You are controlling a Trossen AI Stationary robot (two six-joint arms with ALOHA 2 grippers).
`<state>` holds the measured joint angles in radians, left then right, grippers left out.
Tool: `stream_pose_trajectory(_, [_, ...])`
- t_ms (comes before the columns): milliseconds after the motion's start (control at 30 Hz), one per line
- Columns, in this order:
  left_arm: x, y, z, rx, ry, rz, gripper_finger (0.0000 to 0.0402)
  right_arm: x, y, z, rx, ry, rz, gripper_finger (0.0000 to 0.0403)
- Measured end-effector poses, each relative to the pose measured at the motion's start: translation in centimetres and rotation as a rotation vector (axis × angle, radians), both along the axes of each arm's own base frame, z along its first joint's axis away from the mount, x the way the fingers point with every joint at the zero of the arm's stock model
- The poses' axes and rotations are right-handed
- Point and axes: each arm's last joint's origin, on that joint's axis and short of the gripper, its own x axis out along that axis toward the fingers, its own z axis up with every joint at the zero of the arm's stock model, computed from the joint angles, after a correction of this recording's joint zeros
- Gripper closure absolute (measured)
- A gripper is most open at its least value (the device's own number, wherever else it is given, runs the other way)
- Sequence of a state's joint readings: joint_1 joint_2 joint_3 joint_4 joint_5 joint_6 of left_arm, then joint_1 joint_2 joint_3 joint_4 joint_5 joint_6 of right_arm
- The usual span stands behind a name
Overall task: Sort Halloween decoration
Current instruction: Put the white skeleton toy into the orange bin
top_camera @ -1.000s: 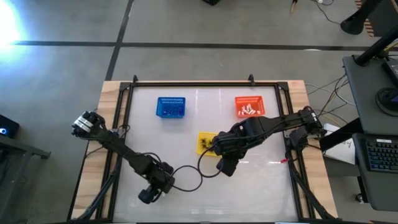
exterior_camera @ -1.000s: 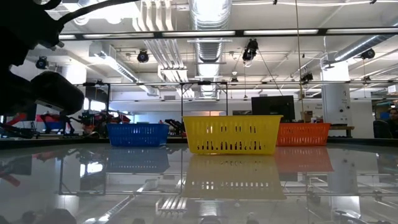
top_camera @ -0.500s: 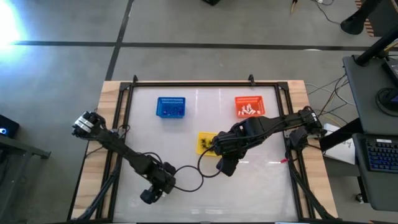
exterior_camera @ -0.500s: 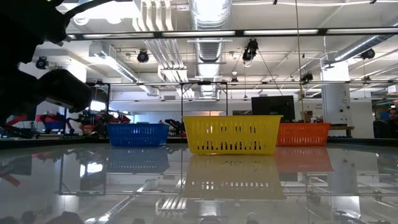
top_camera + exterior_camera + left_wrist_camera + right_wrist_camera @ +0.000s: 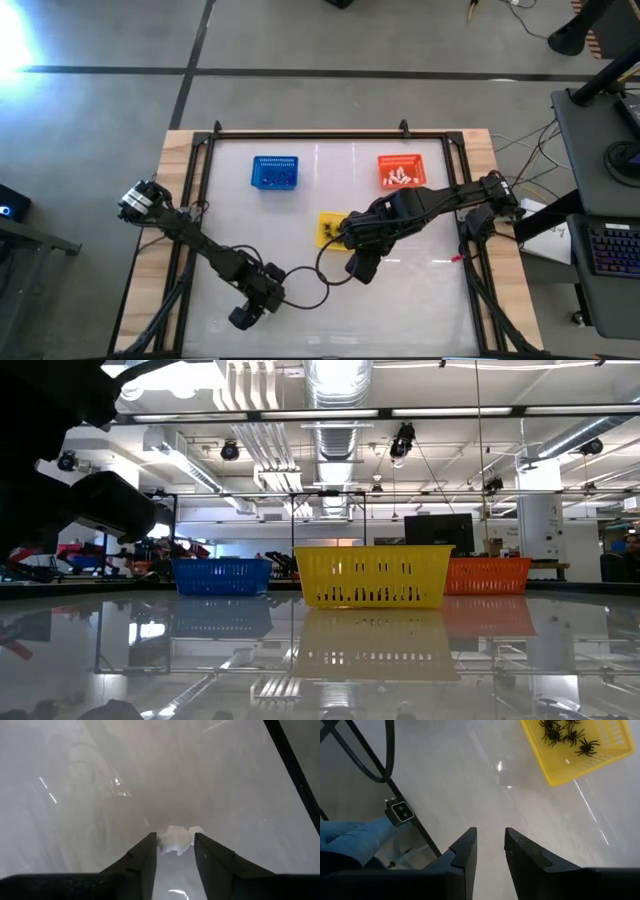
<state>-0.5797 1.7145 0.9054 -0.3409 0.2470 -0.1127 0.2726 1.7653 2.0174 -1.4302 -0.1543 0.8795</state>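
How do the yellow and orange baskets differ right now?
The yellow basket holds black spiders; the orange basket holds white pieces. Yellow sits mid-table beside the right arm; orange sits at the far right. Both are small slatted rectangular baskets.

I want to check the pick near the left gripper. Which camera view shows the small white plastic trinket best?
The left wrist view: the small white plastic trinket lies on the table between the left gripper fingers. In the high view that gripper covers it. The low and right wrist views do not show it.
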Motion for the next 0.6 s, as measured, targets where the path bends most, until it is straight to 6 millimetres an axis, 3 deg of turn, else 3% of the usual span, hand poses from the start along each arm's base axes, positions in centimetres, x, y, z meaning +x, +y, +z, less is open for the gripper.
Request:
stream_pose_trajectory(300, [-0.23, 0.15, -0.27, 0.008, 0.015, 0.004, 0.0393, 0.00, 0.00, 0.00, 0.000, 0.000, 0.000, 0.0319])
stream_pose_trajectory(600, [-0.25, 0.17, -0.29, -0.001, 0.038, 0.046, 0.0401, 0.00, 0.01, 0.00, 0.001, 0.001, -0.005, 0.0315])
